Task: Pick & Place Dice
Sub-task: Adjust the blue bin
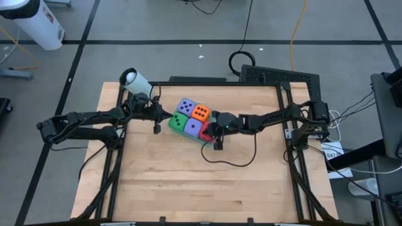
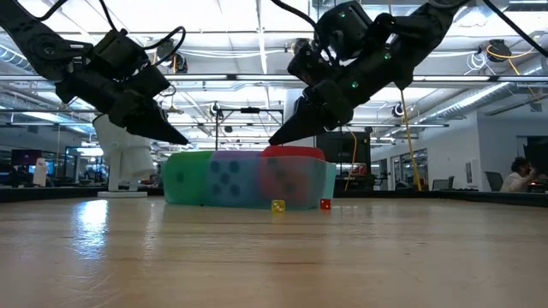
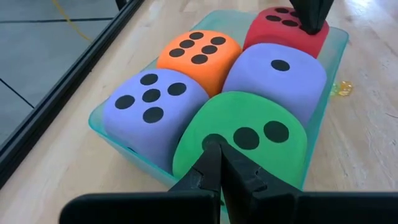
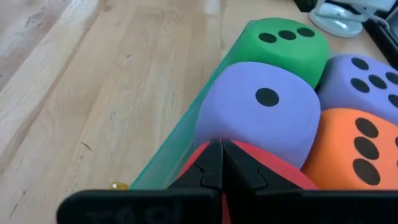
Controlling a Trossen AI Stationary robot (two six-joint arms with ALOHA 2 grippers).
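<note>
All five dice packed into the teal tray (image 3: 102, 121), which sits on the wooden table (image 1: 188, 182). Green die (image 3: 245, 134) at the tray end nearest the left arm, three pips up. Next to it, the five-pip purple die (image 3: 152, 102). Behind those, away from the left arm: orange die (image 3: 199, 53) showing six, and the one-pip purple die (image 3: 277, 71). Red die (image 3: 283, 28) jammed in at the tray's far end, over by the right arm.

Left claw (image 3: 219, 163) right at the green die's edge, fingers pinched completely together, holding nothing. Right claw (image 4: 219, 163) same deal at the other end of the tray, tips closed tight and sitting over the red die, not gripping it as far as visible.

Just beside the tray on the table, at its red-die end: a tiny yellow die (image 2: 277, 205) and a tiny red one (image 2: 324, 204). White cylinder thing (image 1: 135, 80) beyond the tray's left-arm end, at the table corner.
</note>
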